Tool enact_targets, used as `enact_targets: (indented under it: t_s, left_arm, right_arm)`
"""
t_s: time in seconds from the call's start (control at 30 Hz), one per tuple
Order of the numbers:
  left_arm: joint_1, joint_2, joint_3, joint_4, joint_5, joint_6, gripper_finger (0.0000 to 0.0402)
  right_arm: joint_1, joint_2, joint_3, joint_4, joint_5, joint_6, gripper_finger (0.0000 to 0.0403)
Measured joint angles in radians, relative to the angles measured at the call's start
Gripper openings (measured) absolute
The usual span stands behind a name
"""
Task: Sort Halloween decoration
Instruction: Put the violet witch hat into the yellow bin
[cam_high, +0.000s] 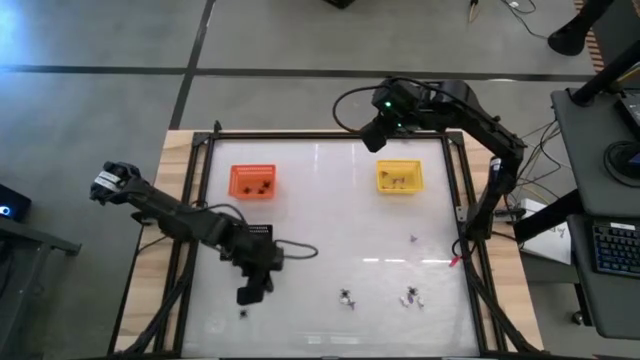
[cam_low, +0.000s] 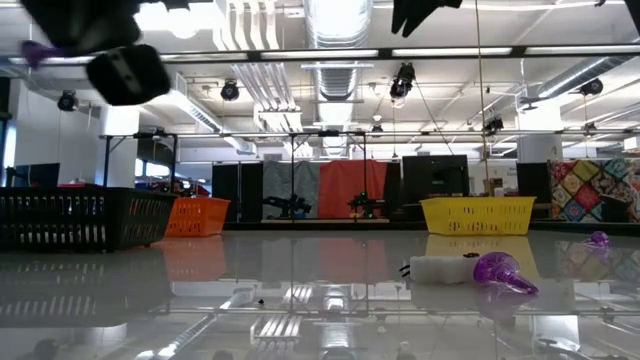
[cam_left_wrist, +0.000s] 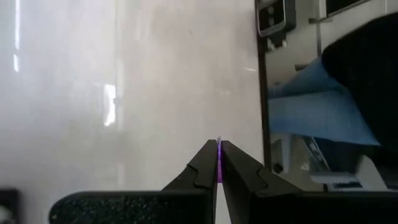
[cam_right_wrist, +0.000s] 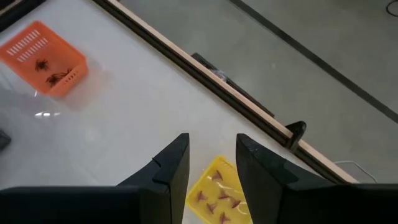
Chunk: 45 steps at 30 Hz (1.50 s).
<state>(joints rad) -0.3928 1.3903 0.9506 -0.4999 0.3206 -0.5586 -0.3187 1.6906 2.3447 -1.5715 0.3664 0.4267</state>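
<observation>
My left gripper (cam_high: 250, 293) hangs above the table's near left part, shut on a purple trinket (cam_left_wrist: 218, 159). In the low view it shows high up at the left (cam_low: 112, 70). My right gripper (cam_high: 375, 138) is open and holds nothing; it hovers over the far edge beside the yellow tray (cam_high: 398, 177), which holds brownish cones (cam_right_wrist: 219, 198). The orange tray (cam_high: 252, 181) holds black spiders. Loose on the table lie a black spider (cam_high: 346, 297), a white piece (cam_high: 410, 297), a small dark one (cam_high: 245, 312) and another small one (cam_high: 412, 238). My left gripper pinches the purple trinket between its two fingertips; in the left wrist view only a thin purple sliver (cam_left_wrist: 218, 163) shows between them. A purple end (cam_low: 33, 52) sticks out beside the gripper in the low view. The trinket is lifted clear of the table.
A black mesh tray (cam_low: 80, 218) stands at the left in the low view. A purple trinket (cam_low: 500, 272) and a white piece (cam_low: 440, 268) lie near the camera, another purple one (cam_low: 598, 238) farther right. A black frame (cam_high: 205, 150) rims the table. A person's blue trouser leg shows beyond the table.
</observation>
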Motion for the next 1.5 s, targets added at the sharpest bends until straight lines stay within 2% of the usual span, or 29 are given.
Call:
enact_targets:
  t_s: [0.3, 0.5, 0.87, 0.97, 1.1, 1.33, 1.5]
  left_arm:
    - [0.166, 0.000, 0.030, -0.005, 0.000, 0.190, 0.0000]
    - [0.286, 0.000, 0.065, -0.002, 0.003, 0.334, 0.0000]
    - [0.522, 0.001, 0.133, -0.005, 0.039, 0.579, 0.0000]
    - [0.578, 0.002, 0.162, -0.005, 0.075, 0.637, 0.0000]
    - [0.648, 0.012, 0.214, -0.001, 0.107, 0.714, 0.0000]
    - [0.757, 0.090, 0.324, -0.020, 0.123, 0.837, 0.0000]
    - [0.818, 0.174, 0.421, -0.024, 0.195, 0.893, 0.0000]
  right_arm:
    - [-0.003, -0.002, 0.000, 0.000, 0.005, -0.036, 0.0121]
    - [-0.007, -0.002, 0.000, 0.000, 0.111, -0.035, 0.0121]
    - [-0.016, -0.002, -0.002, 0.000, 0.094, -0.092, 0.0121]
    - [-0.016, -0.002, -0.003, 0.000, 0.051, -0.099, 0.0121]
    - [-0.016, -0.002, -0.003, 0.001, 0.048, -0.097, 0.0121]
    - [-0.031, -0.002, -0.003, 0.000, 0.176, -0.086, 0.0121]
    - [-0.051, -0.002, -0.004, 0.000, 0.184, -0.083, 0.0121]
